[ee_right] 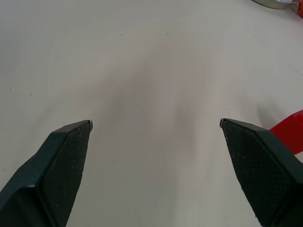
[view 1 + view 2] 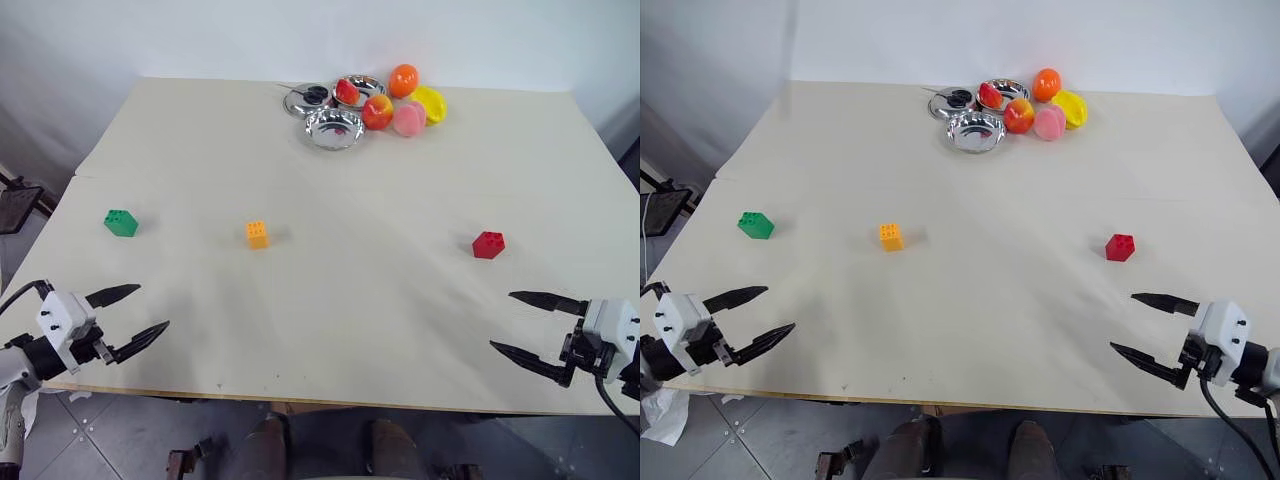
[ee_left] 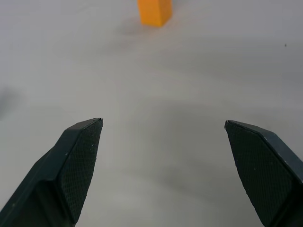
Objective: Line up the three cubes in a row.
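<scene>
Task not started. The green cube [image 2: 121, 223], orange-yellow cube [image 2: 257, 234] and red cube [image 2: 488, 244] sit well apart across the table [image 2: 330, 330]. The left gripper [image 2: 130, 318] and right gripper [image 2: 532, 324] hover empty near the front edge, fingers spread wide.

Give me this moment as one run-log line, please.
left pincer: open, empty | right pincer: open, empty | green cube, orange-yellow cube, red cube: apart on table, untouched

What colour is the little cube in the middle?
Orange-yellow. The middle cube shows best in the left eye view.
</scene>
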`<action>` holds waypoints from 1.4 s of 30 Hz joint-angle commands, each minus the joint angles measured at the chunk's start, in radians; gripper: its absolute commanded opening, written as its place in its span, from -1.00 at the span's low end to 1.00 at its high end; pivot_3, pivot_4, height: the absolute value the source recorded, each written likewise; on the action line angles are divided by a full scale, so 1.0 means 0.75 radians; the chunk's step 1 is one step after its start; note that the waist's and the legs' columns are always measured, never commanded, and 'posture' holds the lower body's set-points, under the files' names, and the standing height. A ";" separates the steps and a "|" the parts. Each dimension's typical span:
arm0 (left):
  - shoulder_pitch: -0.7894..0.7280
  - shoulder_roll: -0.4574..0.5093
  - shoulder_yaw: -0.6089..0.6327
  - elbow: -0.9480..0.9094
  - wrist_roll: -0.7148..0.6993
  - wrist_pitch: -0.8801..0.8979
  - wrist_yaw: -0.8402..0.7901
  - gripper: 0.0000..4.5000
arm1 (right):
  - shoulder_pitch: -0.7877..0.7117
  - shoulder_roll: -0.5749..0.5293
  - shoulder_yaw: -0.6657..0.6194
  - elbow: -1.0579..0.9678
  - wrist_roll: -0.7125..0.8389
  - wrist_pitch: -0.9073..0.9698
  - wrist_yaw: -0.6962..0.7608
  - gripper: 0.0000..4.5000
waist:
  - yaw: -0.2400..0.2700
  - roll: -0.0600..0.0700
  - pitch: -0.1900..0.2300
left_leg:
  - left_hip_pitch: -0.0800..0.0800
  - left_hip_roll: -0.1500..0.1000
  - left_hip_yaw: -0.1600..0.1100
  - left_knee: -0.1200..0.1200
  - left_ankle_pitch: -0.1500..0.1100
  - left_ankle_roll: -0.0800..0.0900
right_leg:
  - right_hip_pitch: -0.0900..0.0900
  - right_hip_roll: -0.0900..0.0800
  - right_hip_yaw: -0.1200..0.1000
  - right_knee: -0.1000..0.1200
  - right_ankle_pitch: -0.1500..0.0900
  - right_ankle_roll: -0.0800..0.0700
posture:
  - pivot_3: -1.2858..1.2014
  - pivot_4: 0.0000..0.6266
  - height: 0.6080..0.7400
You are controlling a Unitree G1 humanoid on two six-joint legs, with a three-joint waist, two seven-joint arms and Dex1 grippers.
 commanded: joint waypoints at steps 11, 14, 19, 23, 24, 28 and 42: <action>-0.011 -0.103 -0.279 -0.439 -0.099 0.245 -0.043 0.93 | 0.118 0.256 -0.359 -0.017 0.120 0.156 -0.508 1.00 | 0.027 0.000 0.000 | 0.001 0.000 0.000 0.001 0.000 -0.001 | 0.001 0.000 0.001 0.001 0.000 0.000 | 0.03 -0.52 1.00; -0.033 -0.145 -0.335 -0.404 -0.045 0.161 -0.046 0.93 | 0.111 0.318 -0.390 -0.012 0.119 0.191 -0.624 1.00 | 0.022 0.001 -0.001 | 0.001 0.002 0.000 0.001 0.000 -0.002 | 0.001 0.002 0.001 0.000 0.000 -0.002 | 0.03 -0.52 1.00; -0.110 -0.198 -0.391 -0.357 0.002 0.104 -0.031 0.93 | 0.087 0.343 -0.240 -0.198 0.047 0.510 -0.917 1.00 | 0.022 0.003 -0.002 | 0.002 0.002 0.001 0.001 0.000 -0.002 | 0.000 0.003 0.002 0.001 0.000 -0.002 | 0.03 -0.52 1.00; -0.138 -0.196 -0.404 -0.341 -0.028 0.135 -0.062 0.93 | -0.073 0.341 -0.182 -0.344 0.146 0.789 -1.115 1.00 | 0.010 0.008 -0.002 | 0.002 0.003 0.002 0.001 0.000 -0.002 | -0.001 0.003 0.003 0.003 0.001 -0.003 | 0.03 -0.52 1.00; -0.142 -0.192 -0.411 -0.342 -0.035 0.148 -0.071 0.93 | -0.115 0.338 -0.174 -0.359 0.153 0.842 -1.158 1.00 | 0.011 0.008 -0.002 | 0.002 0.003 0.002 0.001 0.000 -0.002 | -0.002 0.003 0.003 0.004 0.001 -0.003 | 0.03 -0.52 1.00; -0.161 -0.192 -0.417 -0.342 -0.031 0.155 -0.079 0.93 | -0.322 0.324 -0.117 -0.355 0.118 1.092 -1.362 1.00 | 0.018 0.008 -0.002 | 0.001 0.003 0.002 0.002 0.000 -0.002 | -0.002 0.003 0.003 0.004 0.001 -0.003 | 0.03 -0.52 1.00; -0.145 -0.203 -0.412 -0.356 -0.015 0.151 -0.046 0.93 | -0.785 0.355 0.062 -0.124 0.009 1.331 -1.521 1.00 | 0.019 0.008 -0.002 | -0.001 0.003 0.002 0.003 0.000 0.000 | -0.004 0.003 0.003 0.010 0.001 -0.003 | 0.03 -0.52 1.00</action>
